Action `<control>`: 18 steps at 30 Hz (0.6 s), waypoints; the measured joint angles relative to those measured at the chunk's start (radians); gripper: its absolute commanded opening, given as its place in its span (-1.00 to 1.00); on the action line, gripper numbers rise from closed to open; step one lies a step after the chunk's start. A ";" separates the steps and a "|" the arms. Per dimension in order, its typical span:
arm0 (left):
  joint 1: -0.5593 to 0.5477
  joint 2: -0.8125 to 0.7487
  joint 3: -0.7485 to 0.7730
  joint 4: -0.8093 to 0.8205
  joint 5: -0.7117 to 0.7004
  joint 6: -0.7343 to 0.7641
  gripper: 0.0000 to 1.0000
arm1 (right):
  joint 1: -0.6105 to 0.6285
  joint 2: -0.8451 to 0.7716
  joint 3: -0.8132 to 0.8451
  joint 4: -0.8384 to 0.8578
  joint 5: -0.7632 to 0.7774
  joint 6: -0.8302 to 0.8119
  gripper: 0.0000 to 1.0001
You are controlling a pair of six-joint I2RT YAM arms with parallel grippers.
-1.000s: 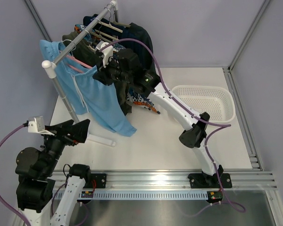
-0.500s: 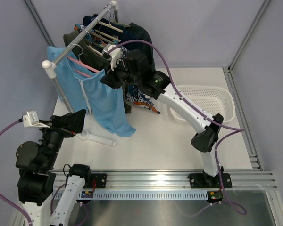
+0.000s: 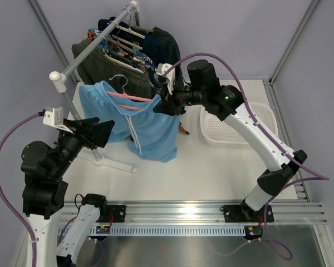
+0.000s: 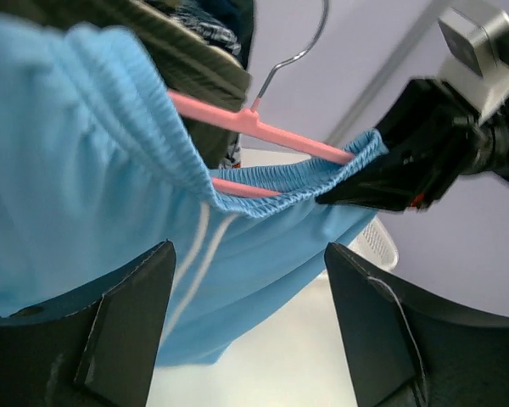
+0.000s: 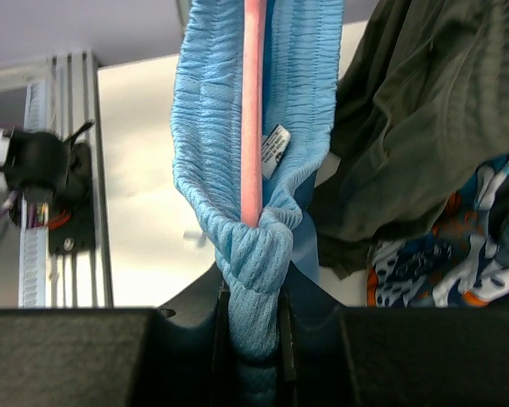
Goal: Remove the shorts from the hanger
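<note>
Top external: pinched waistband of shorts on hanger in right gripper, with left gripper wide apart, empty; likely needed hanger gripped next.

Pinches the bunched waistband of the blue shorts in the right gripper, under the pink hanger (white label beside it); olive garment alongside.
</note>
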 measured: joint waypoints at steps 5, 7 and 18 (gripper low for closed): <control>0.000 -0.012 0.011 0.017 0.230 0.252 0.43 | -0.058 -0.112 -0.088 -0.152 -0.117 -0.202 -1.00; -0.004 -0.021 0.008 0.021 0.321 0.364 0.43 | -0.067 -0.159 -0.132 -0.230 -0.143 -0.314 -1.00; -0.046 -0.004 -0.114 0.155 0.642 0.538 0.16 | -0.069 -0.323 -0.301 -0.457 -0.143 -0.634 -1.00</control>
